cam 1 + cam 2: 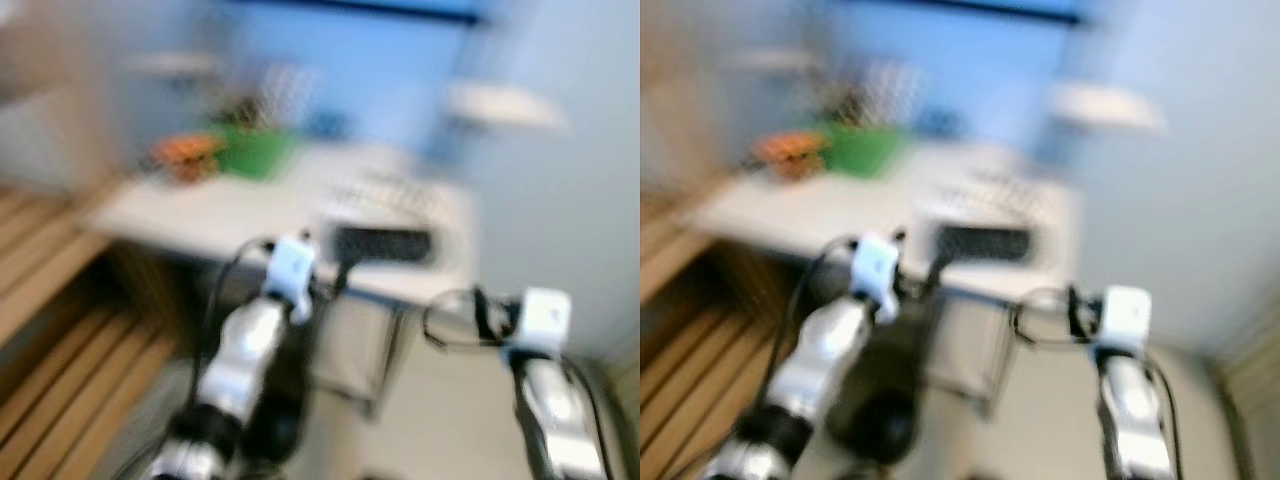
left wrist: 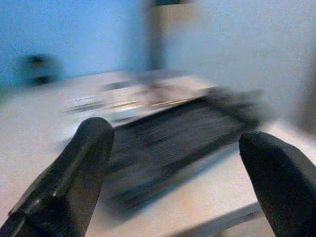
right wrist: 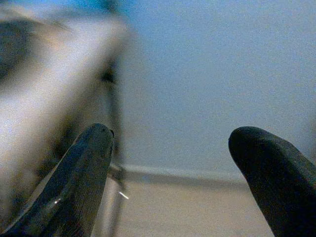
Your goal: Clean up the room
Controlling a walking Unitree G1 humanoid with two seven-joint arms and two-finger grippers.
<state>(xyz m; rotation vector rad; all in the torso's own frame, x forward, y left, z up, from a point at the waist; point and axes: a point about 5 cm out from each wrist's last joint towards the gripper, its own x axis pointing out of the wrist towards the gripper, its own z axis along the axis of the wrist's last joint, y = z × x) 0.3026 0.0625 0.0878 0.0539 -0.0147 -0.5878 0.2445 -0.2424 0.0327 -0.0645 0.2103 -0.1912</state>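
Black and slab-like, the keyboard (image 2: 182, 143) lay near the table's (image 1: 200, 215) front right corner, long axis along that front edge; the left gripper (image 2: 177, 182), spread wide and empty, pointed straight at it and seemed nearer; the right gripper (image 3: 182, 182), equally agape, faced the wall beyond the table's right edge.

No readable text — frames too blurred.
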